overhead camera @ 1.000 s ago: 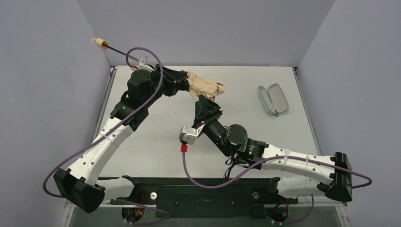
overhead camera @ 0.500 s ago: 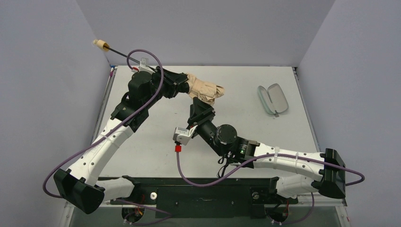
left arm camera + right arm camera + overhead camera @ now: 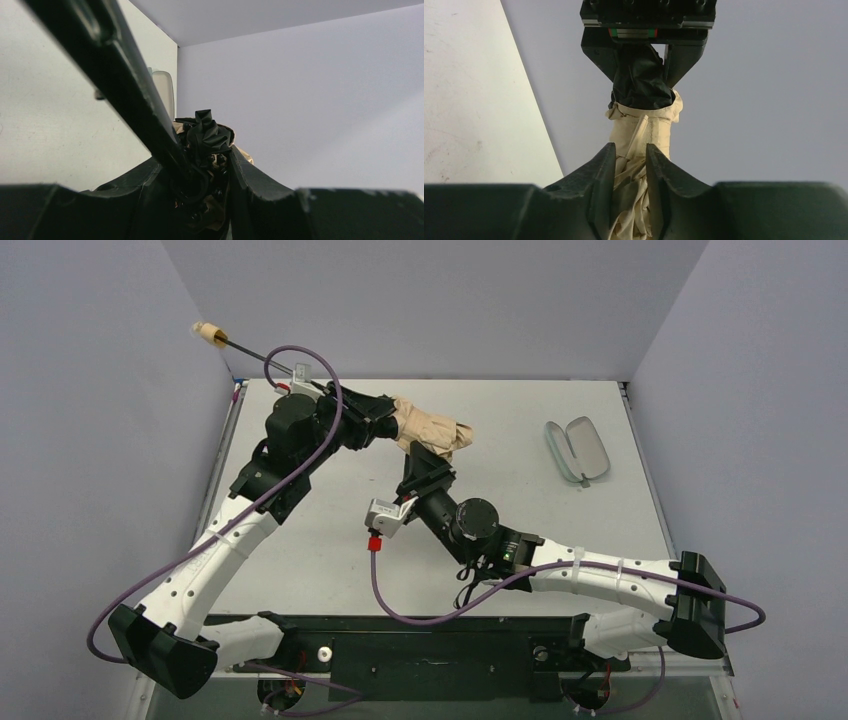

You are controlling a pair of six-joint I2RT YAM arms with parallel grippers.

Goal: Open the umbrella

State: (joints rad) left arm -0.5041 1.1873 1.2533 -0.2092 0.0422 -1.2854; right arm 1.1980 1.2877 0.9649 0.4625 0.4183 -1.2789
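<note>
the umbrella (image 3: 432,432), handle knob (image 3: 210,333) jutting to the upper left, hangs over the table (image 3: 540,510) at upper middle, its black folds clamped by the left gripper (image 3: 390,422) as an anchor while the right gripper (image 3: 630,167) pinches the tan canopy (image 3: 639,132), seemingly to spread it.

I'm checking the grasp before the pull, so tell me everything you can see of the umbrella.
The umbrella is a compact folding one, closed. Its tan fabric canopy is bunched, with black lining showing at the shaft end. A thin black shaft runs toward the far-left corner to a small beige knob. The left gripper clamps the lining end; the right gripper pinches the tan fabric.
</note>
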